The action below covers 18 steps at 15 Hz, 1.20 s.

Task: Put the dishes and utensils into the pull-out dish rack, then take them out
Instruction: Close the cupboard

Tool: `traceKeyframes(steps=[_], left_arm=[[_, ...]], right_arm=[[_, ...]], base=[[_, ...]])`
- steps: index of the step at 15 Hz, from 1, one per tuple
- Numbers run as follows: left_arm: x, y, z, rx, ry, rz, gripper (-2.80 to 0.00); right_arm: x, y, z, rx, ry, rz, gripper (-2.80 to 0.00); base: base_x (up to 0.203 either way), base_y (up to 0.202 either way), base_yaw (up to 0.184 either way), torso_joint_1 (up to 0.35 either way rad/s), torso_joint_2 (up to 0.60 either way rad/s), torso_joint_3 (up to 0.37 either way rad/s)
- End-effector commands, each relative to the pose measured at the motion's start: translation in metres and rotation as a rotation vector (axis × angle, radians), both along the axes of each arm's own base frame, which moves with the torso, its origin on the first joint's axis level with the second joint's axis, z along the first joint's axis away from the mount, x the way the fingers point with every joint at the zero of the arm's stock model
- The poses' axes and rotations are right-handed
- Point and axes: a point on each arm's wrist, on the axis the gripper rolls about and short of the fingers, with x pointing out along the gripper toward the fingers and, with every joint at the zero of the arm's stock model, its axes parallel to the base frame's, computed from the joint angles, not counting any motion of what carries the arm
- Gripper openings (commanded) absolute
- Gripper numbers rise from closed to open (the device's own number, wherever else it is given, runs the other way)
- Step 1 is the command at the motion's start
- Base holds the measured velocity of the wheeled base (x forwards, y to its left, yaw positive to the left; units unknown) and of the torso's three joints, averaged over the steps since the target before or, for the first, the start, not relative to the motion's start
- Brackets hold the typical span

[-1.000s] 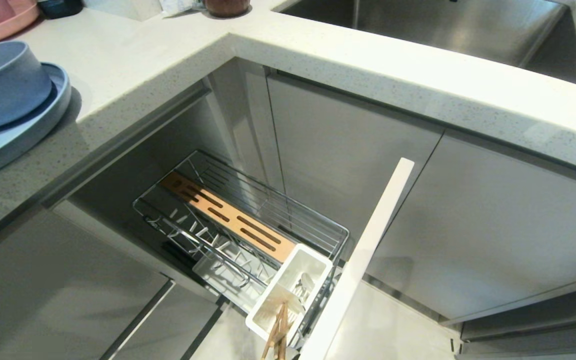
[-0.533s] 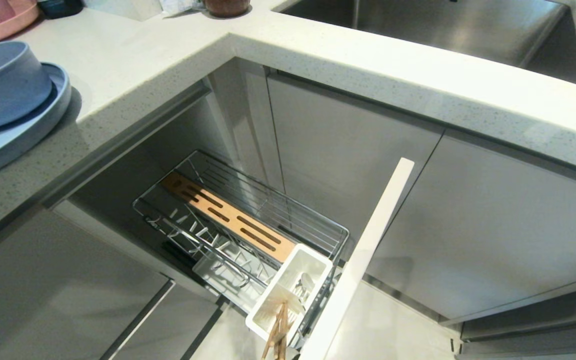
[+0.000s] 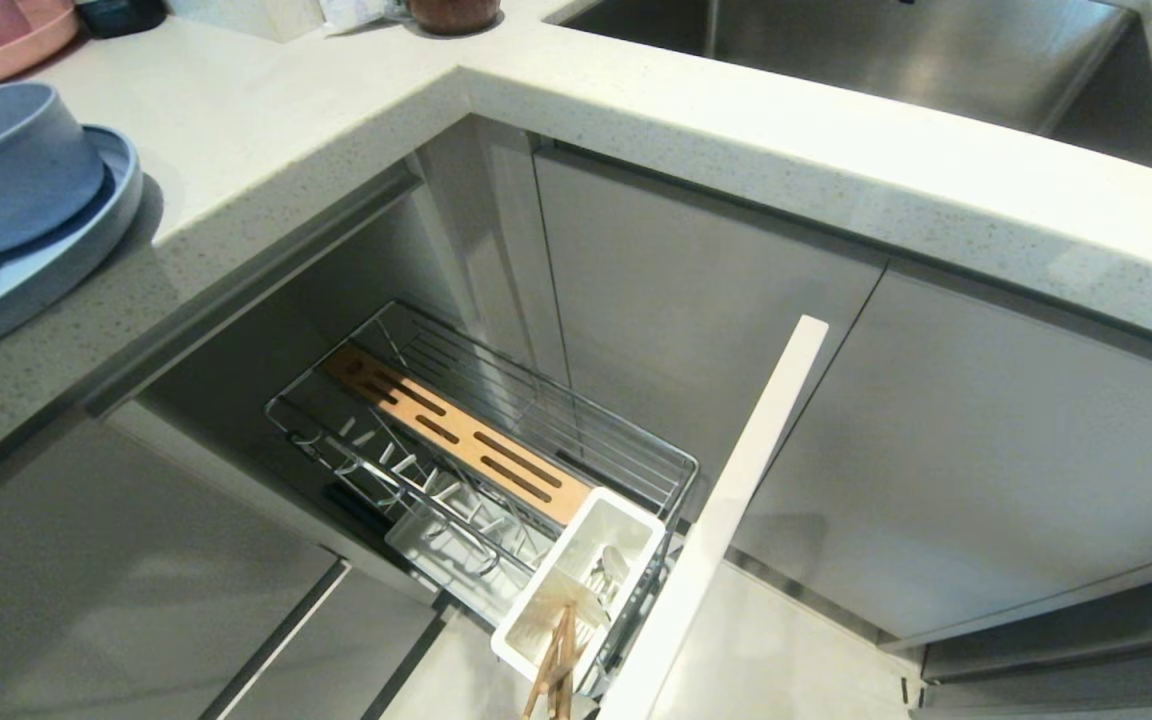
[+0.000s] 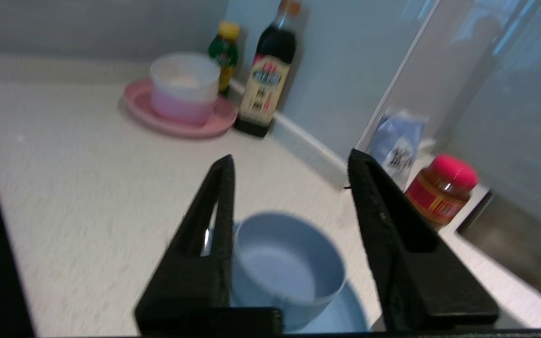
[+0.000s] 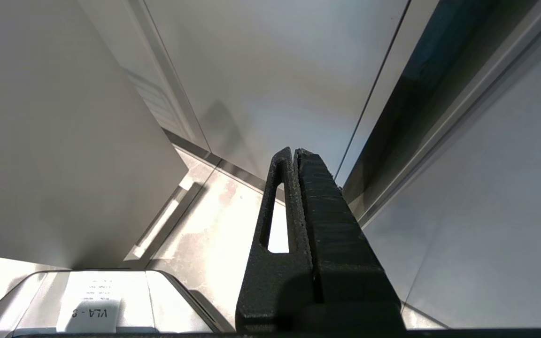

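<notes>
On the worktop (image 3: 266,130) at my left, the plate (image 3: 31,275) lies flat with the bowl (image 3: 6,165) standing in it, mouth up. Both look matte, stiff and breakable, light enough for one arm; I judge the bowl's rim wall the best hold. My left gripper (image 4: 291,176) hovers short of the bowl, jaws parted and empty, and my right gripper (image 5: 294,162) hangs closed by the cabinets. Below, the chopsticks (image 3: 554,665) stand nearly upright in the dish rack (image 3: 636,450)'s white cup (image 3: 626,515).

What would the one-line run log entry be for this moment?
left hand: open, short of blue bowl on blue plate | right hand: shut, parked | chopsticks in utensil cup
</notes>
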Motion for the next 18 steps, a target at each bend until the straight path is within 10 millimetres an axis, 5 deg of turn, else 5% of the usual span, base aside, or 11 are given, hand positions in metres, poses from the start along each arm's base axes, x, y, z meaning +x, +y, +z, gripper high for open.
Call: traceKeyframes(steps=[1,4,7,12,18], left_arm=[[0.004,0.001,0.035,-0.009,-0.046,-0.021,-2.8],[0.013,0.001,0.075,-0.119,-0.042,-0.128,-2.8],[0.046,-0.007,0.085,-0.297,0.09,-0.354,-2.8],[0.073,-0.041,0.078,-0.39,0.246,-0.702,-2.8],[0.082,-0.1,0.041,-0.297,0.559,-1.012,-2.8]], right_arm=[[0.0,0.0,0.0,0.0,-0.002,0.0,-2.8],[0.0,0.0,0.0,0.0,-0.001,0.0,-2.8],[0.0,0.0,0.0,0.001,-0.002,0.0,-2.8],[0.0,0.0,0.0,0.0,-0.003,0.0,-2.8],[0.0,0.0,0.0,0.002,-0.001,0.0,-2.8]], base=[[0.0,0.0,0.0,0.0,0.0,0.0],[0.0,0.0,0.0,0.0,0.0,0.0],[0.0,0.0,0.0,0.0,0.0,0.0],[0.0,0.0,0.0,0.0,0.0,0.0],[0.0,0.0,0.0,0.0,0.0,0.0]])
